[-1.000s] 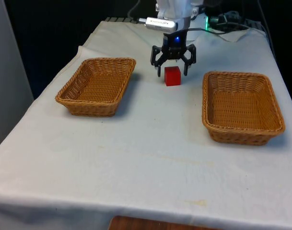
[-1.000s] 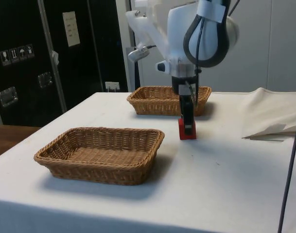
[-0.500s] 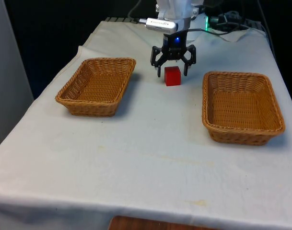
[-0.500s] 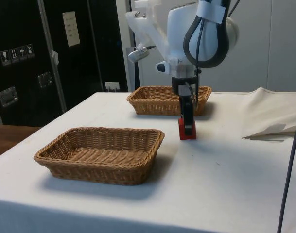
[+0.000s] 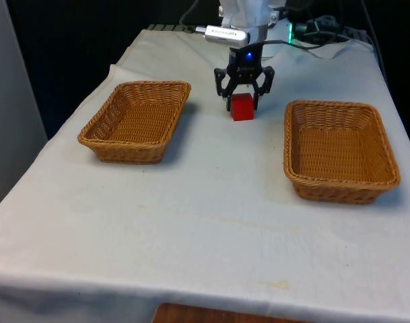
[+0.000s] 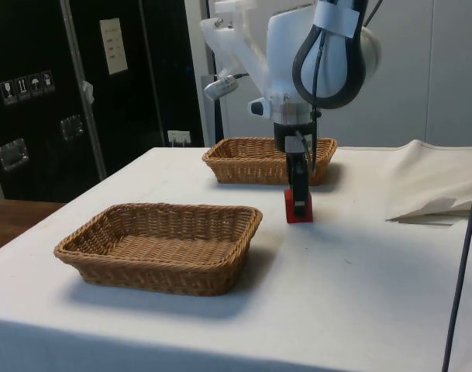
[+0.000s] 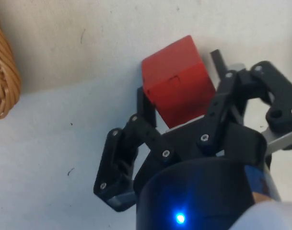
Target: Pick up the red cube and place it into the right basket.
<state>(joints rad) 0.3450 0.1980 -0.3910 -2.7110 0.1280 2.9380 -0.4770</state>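
Now we see the hand (image 5: 242, 99) lowered over the red cube (image 5: 242, 107), its two fingers (image 7: 146, 111) closing on opposite sides of the cube, which sits on the desk (image 5: 205, 202) between the two wicker baskets. One basket (image 5: 340, 151) lies toward the front view's right, the other basket (image 5: 137, 120) toward its left, both well apart from the cube.

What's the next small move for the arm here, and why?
Probably finish closing, then lift straight up a little. The end effector has its fingers still closing on both sides of the red cube, which sits on the cloth between the two baskets. Raising it first should clear the rim of the right basket before carrying it across.
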